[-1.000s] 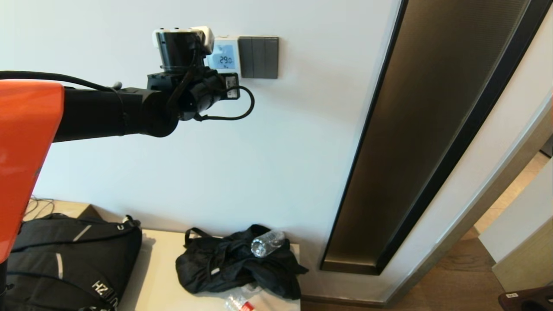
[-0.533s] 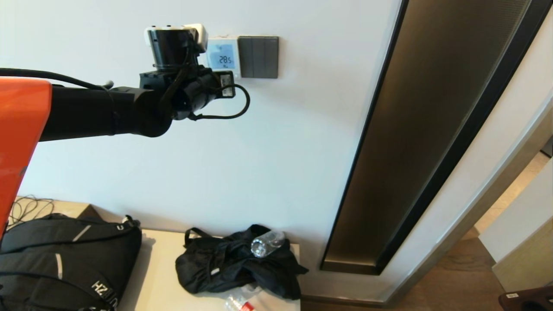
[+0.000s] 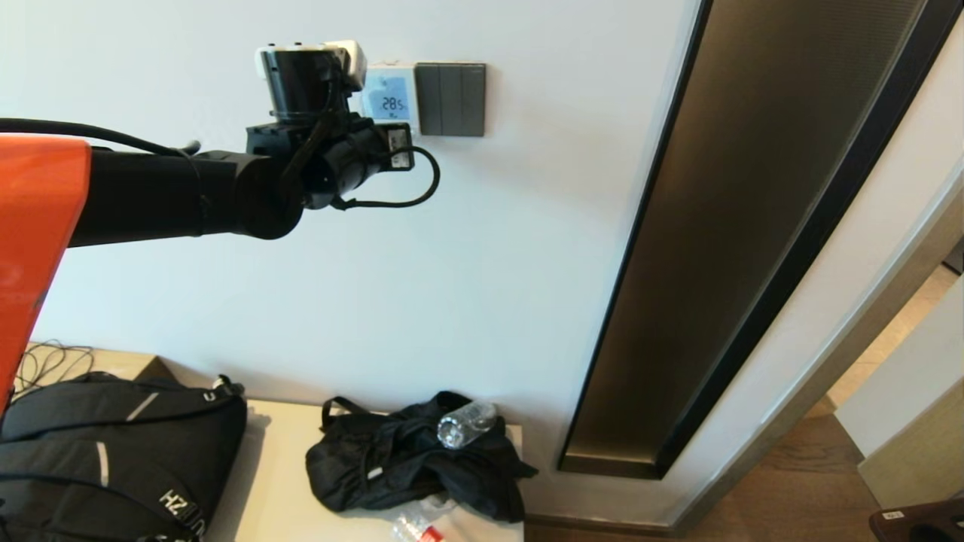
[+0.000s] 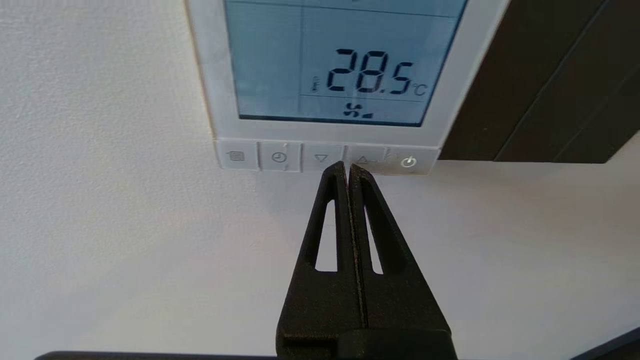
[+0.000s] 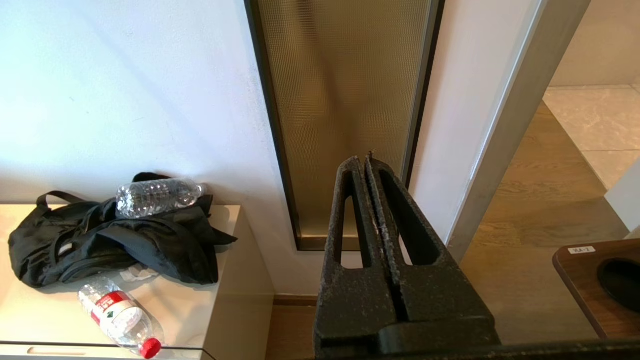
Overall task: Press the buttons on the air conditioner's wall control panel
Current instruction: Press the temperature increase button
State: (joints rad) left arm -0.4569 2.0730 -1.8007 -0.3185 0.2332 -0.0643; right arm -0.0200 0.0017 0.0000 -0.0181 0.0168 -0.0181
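Observation:
The white wall control panel (image 3: 389, 94) shows 28.5 on its pale blue screen (image 4: 345, 60). The buttons (image 4: 280, 157) run along its bottom edge: menu, clock, down arrow (image 4: 321, 158), up arrow (image 4: 367, 159) and a lit power button (image 4: 408, 162). My left gripper (image 4: 347, 167) is shut and empty. Its tips sit at the row's lower edge, between the down and up arrows; I cannot tell if they touch. In the head view the left wrist (image 3: 305, 79) covers the panel's left part. My right gripper (image 5: 367, 160) is shut, empty and parked low.
A dark grey three-switch plate (image 3: 450, 99) adjoins the panel on its right. A tall bronze glass strip (image 3: 753, 226) is set in the wall further right. Below, a pale cabinet (image 3: 279, 467) holds black bags (image 3: 407, 459) and plastic bottles (image 5: 157, 196).
The screen reading dropped from 29.0 to 28.5. My left arm shifted a little to the left, then edged slightly back right. The right arm has not moved.

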